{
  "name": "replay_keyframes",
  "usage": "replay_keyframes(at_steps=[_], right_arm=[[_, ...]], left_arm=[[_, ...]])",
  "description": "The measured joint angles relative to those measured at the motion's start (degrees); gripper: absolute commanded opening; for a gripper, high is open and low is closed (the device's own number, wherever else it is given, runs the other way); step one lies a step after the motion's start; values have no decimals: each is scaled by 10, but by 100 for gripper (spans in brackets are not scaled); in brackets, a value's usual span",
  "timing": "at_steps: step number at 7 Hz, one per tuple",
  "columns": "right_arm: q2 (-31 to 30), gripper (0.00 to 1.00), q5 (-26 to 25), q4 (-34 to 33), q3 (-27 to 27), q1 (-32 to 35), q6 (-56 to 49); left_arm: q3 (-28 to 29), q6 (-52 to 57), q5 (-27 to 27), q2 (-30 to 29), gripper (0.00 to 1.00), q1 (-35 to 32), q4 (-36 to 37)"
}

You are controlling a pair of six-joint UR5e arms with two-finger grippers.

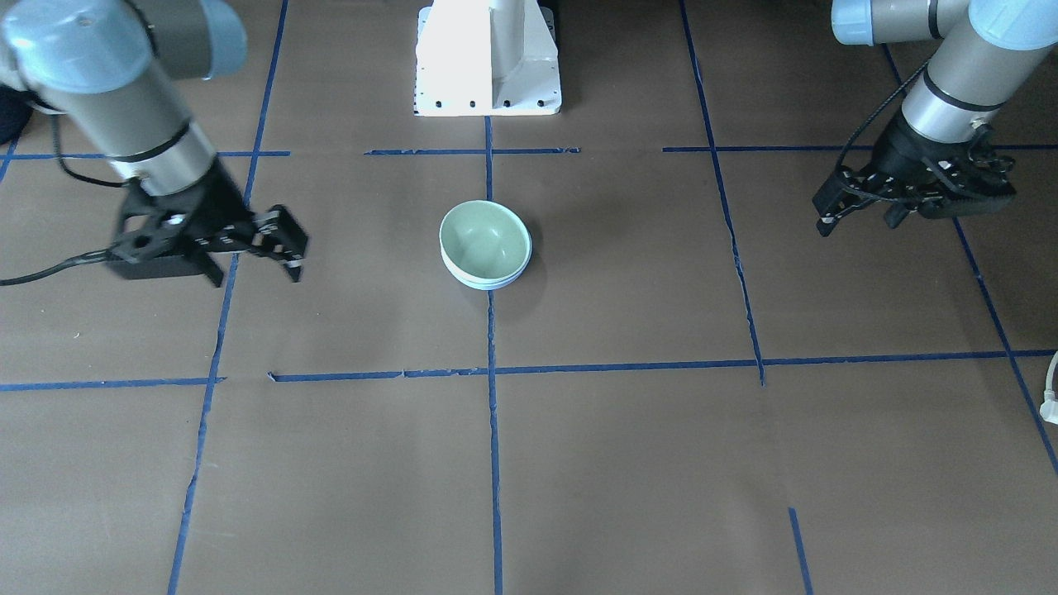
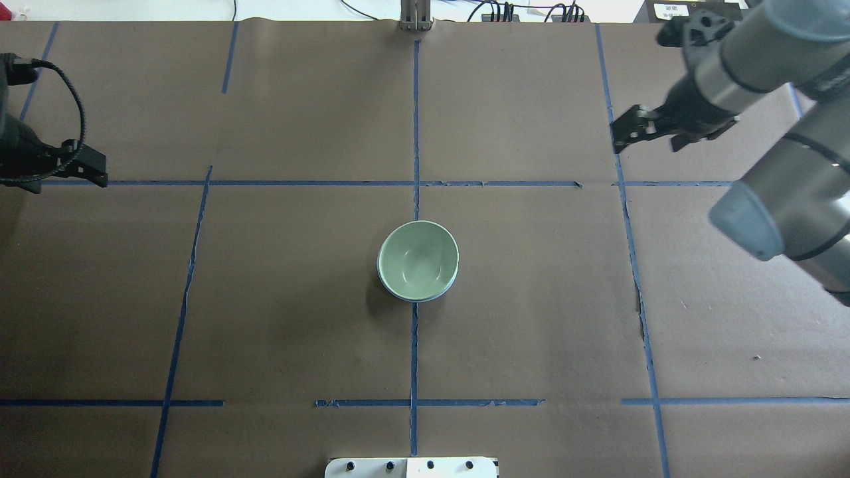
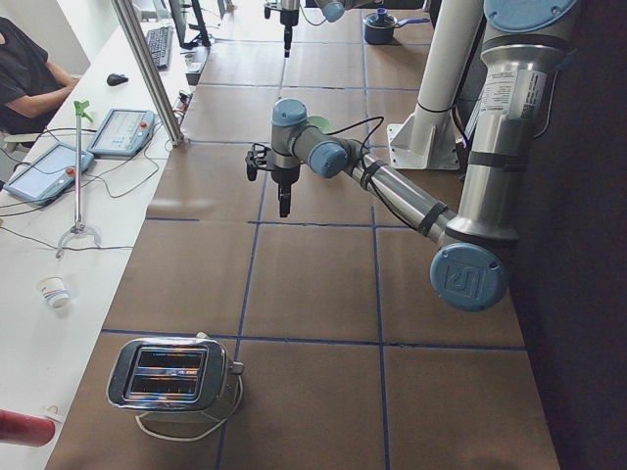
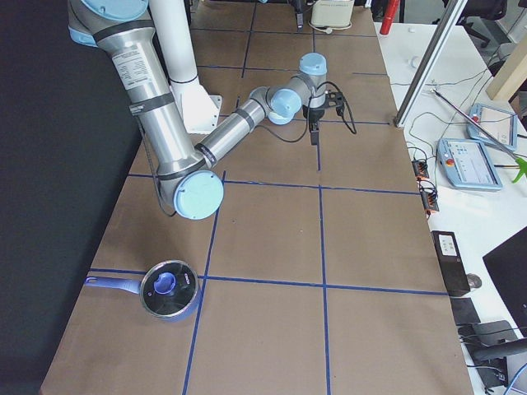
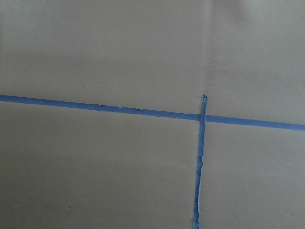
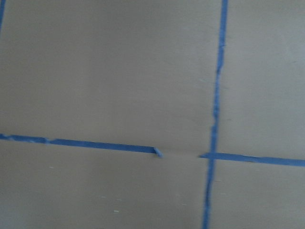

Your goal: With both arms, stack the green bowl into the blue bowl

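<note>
The green bowl (image 1: 485, 241) sits nested inside the blue bowl (image 1: 489, 286) at the table's middle; only a thin blue rim shows under it. In the overhead view the green bowl (image 2: 418, 260) covers the blue bowl (image 2: 416, 299) the same way. My left gripper (image 2: 66, 184) hovers open and empty at the far left, well away from the bowls; it also shows in the front view (image 1: 858, 225). My right gripper (image 2: 647, 146) hovers open and empty at the far right, also seen in the front view (image 1: 254, 271). Both wrist views show only the brown table and blue tape.
The white pedestal base (image 1: 488, 58) stands behind the bowls. A silver toaster (image 3: 171, 377) sits at the table's left end. A blue saucepan with a lid (image 4: 169, 288) sits at the right end. An operators' desk (image 3: 59, 166) with tablets runs along the far side.
</note>
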Motion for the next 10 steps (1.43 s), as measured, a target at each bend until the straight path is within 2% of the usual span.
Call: replay_keyframes(at_steps=[2, 4, 5, 7, 10], right_arm=[[-100, 100, 32, -2, -11, 95, -214], [-173, 100, 76, 1, -32, 181, -348], [-191, 100, 97, 3, -47, 207, -379], [-206, 100, 113, 8, -68, 225, -398], [-217, 100, 141, 20, -74, 266, -397]], left_arm=[[11, 83, -16, 32, 100, -62, 3], [67, 265, -97, 62, 100, -156, 6], [104, 359, -124, 73, 100, -202, 6], [176, 495, -143, 83, 100, -257, 5], [245, 591, -170, 91, 100, -294, 1]])
